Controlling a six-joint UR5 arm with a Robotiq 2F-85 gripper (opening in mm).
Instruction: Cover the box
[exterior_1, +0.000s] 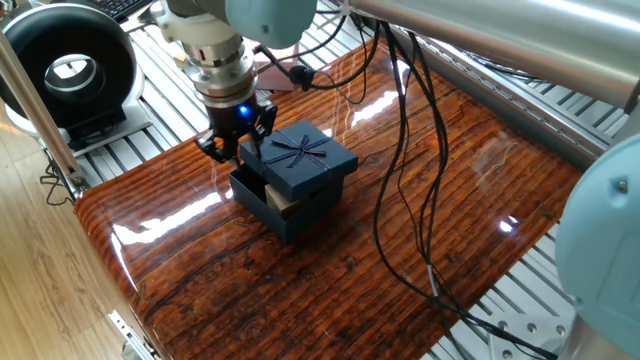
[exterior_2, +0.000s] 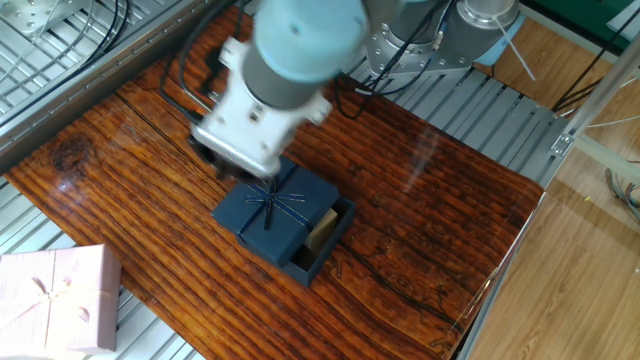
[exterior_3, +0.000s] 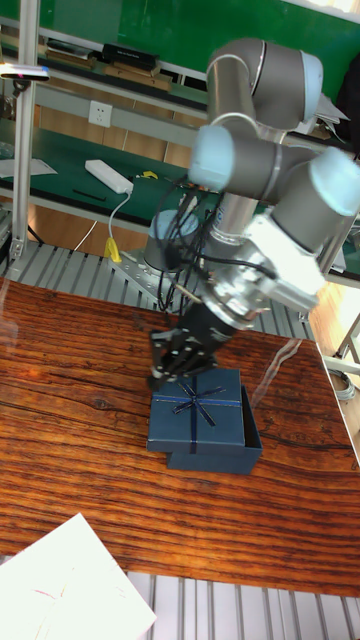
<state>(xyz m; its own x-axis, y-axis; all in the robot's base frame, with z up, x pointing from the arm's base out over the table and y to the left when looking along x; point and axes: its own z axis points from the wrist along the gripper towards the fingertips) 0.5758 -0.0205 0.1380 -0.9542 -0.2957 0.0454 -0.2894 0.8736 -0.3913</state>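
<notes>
Tall fixed view is showing the lid (exterior_3: 197, 406) sitting offset on the box (exterior_3: 222, 455); gripper (exterior_3: 172, 362), apparently released, should be nudging it square

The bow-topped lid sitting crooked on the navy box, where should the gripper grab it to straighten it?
Grip the lid by two opposite side walls, coming straight down from above. Its sides are flat and parallel, the bow sits mid-top, and it overhangs the box off-center.

One navy box (exterior_2: 322, 245), one bow-topped lid (exterior_2: 275, 205), one pink box (exterior_2: 58, 298)
</notes>
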